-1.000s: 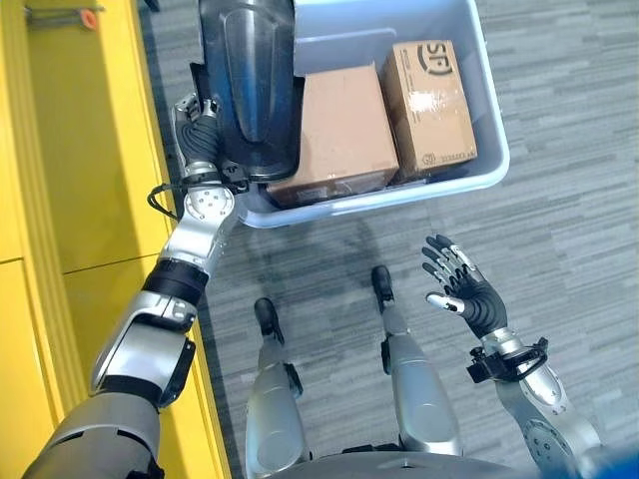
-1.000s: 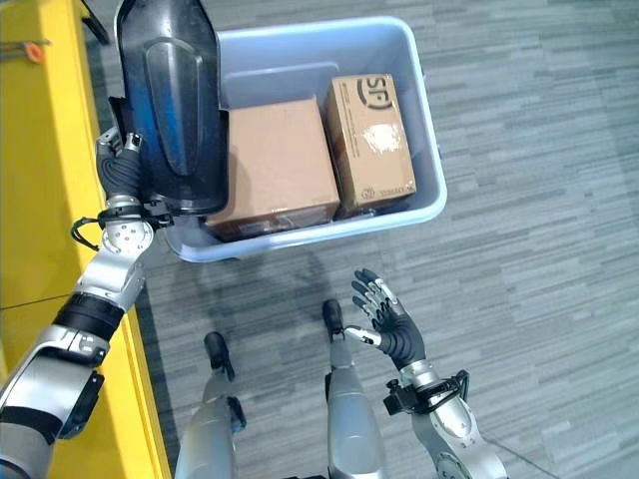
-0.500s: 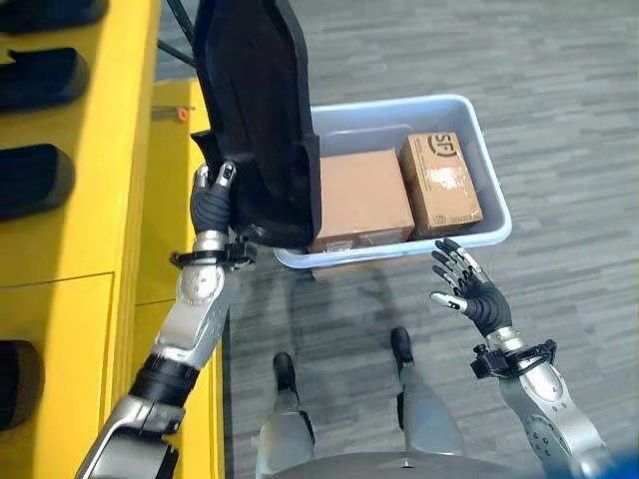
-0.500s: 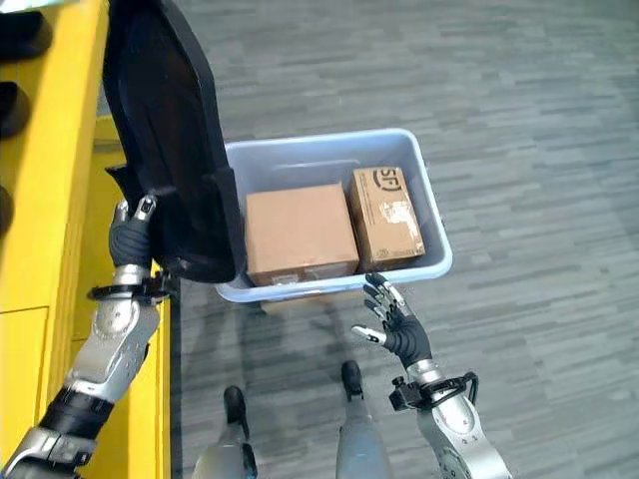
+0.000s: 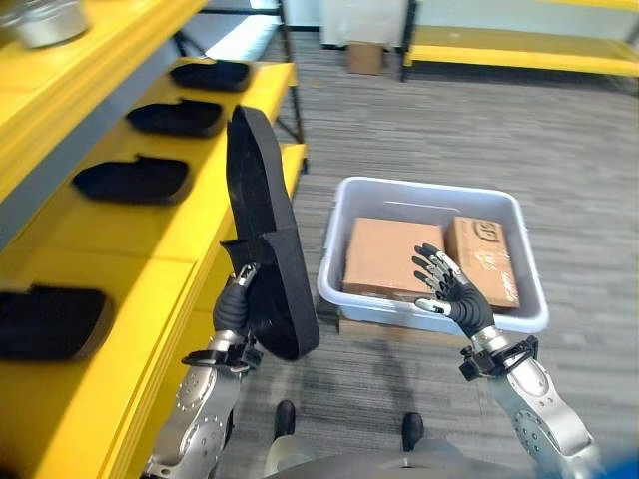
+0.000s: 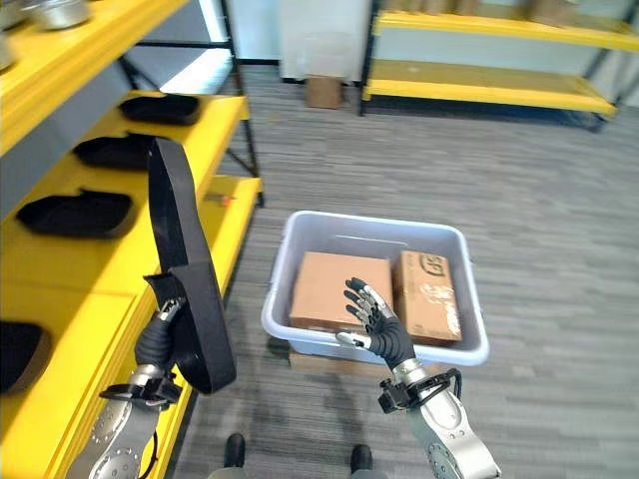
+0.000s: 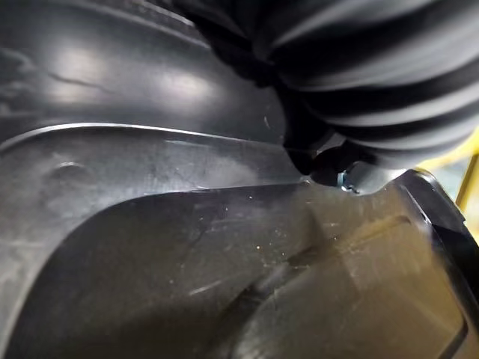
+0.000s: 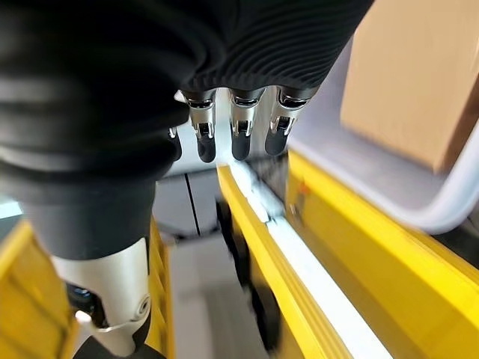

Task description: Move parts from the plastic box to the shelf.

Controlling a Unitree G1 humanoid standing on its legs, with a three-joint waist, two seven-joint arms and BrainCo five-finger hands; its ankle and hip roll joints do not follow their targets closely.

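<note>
Left hand (image 5: 234, 311): grips the lower edge of a black part (image 5: 262, 249), held upright between shelf and box; fingers seem curled round it, mostly hidden.
Right hand (image 5: 451, 292): fingers spread, holding nothing, near the box's front.
Box (image 5: 427, 199): on a cardboard box, two cartons (image 5: 381, 257) inside.
Shelf (image 5: 150, 225): yellow, similar black parts (image 5: 132, 180) lying in a row.

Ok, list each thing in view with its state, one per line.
black part: upright on edge, held beside the shelf
left hand: gripping the black part
right hand: open, empty
plastic box: on top of a cardboard box, holding two cardboard boxes
shelf: black parts lying flat in a row
</note>
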